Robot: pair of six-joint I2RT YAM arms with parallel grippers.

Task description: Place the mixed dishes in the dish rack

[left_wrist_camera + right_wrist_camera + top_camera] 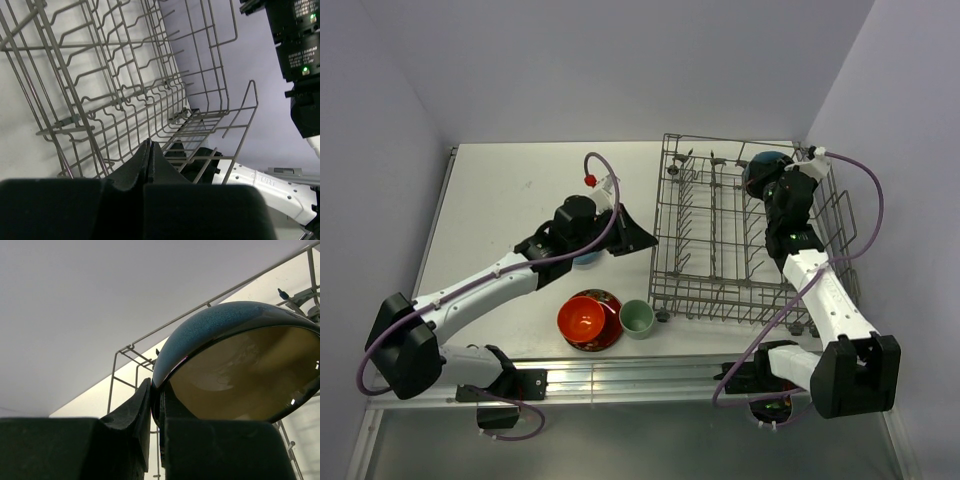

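Note:
My right gripper [772, 183] is shut on the rim of the dark bowl with a pale inside [240, 365], whose outside has a bluish sheen. It holds the bowl [763, 166] tilted on edge over the far right corner of the grey wire dish rack [705, 290]. My left gripper [640, 238] is shut and empty, just left of the rack [125, 90]. A blue bowl [586, 259] peeks out under the left arm. The orange-red bowl [582, 319] sits on the red patterned plate [611, 304], with the pale green cup [637, 318] beside it.
The rack fills the right half of the white table [510, 200], its wheels near the front edge. Grey walls close in at the back and both sides. A metal rail [620, 380] runs along the near edge by the arm bases.

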